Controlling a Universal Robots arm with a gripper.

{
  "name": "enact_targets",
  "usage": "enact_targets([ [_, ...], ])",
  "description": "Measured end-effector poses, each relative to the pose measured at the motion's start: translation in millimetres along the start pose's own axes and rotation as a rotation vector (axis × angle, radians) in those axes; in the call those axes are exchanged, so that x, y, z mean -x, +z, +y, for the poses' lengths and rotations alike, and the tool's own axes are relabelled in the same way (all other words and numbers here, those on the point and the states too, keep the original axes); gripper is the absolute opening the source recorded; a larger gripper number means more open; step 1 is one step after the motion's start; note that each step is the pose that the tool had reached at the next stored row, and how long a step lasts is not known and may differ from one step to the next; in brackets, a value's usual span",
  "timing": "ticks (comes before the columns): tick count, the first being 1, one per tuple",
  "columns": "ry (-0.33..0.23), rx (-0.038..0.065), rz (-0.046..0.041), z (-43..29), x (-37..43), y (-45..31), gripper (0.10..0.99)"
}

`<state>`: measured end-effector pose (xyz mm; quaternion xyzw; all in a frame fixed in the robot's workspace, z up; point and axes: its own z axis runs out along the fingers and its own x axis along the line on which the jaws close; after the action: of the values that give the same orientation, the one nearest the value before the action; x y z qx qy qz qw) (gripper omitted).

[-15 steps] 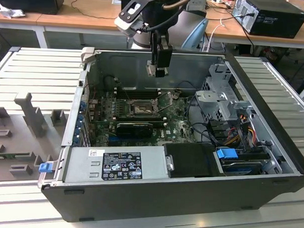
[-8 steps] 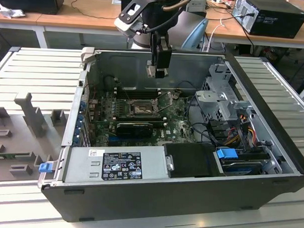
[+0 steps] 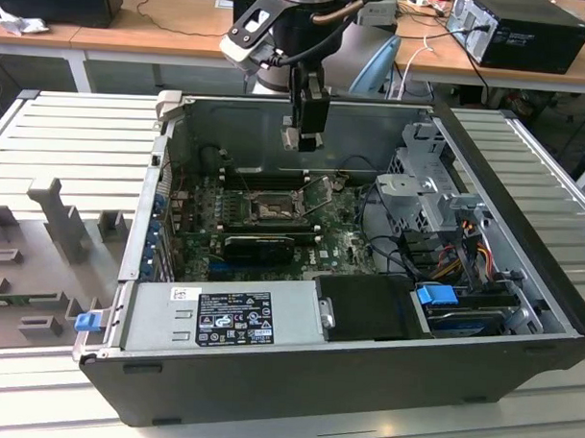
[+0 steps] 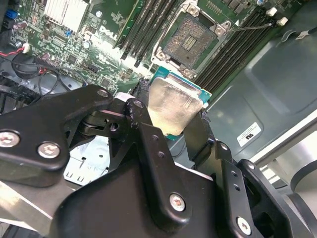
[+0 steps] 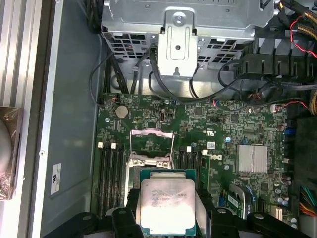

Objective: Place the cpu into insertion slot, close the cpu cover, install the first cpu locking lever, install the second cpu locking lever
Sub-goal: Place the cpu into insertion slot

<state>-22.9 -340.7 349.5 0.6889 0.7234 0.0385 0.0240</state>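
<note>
My gripper [image 3: 302,138] hangs above the open computer case and is shut on the cpu [image 4: 174,104], a flat square chip with a pale silvery face. Both wrist views show the black fingers [image 4: 143,124] clamping its two opposite edges. The cpu [image 5: 166,203] is in the air, apart from the board. The insertion slot [image 4: 190,42] [image 3: 269,209] lies open on the green motherboard, its dark centre bare. It sits below the gripper in the exterior view. The cpu cover [image 5: 151,133] stands flipped up as a thin metal frame. A thin wire lever [image 4: 247,27] sticks out beside the socket.
Long black memory slots [image 4: 143,29] flank the socket on both sides. A metal drive cage [image 5: 178,44] and bundles of cables [image 3: 455,249] fill one end of the case. A power supply [image 3: 232,313] lies along the front wall. A finned heatsink [image 5: 251,158] sits on the board.
</note>
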Motion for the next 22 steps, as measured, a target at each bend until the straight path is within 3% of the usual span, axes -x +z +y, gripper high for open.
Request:
enact_targets([
  [13,0.009,-0.003,-0.001,-4.5,0.0,19.0,0.525],
  [22,0.024,-0.008,-0.0026,-7.0,-1.1,37.8,0.525],
])
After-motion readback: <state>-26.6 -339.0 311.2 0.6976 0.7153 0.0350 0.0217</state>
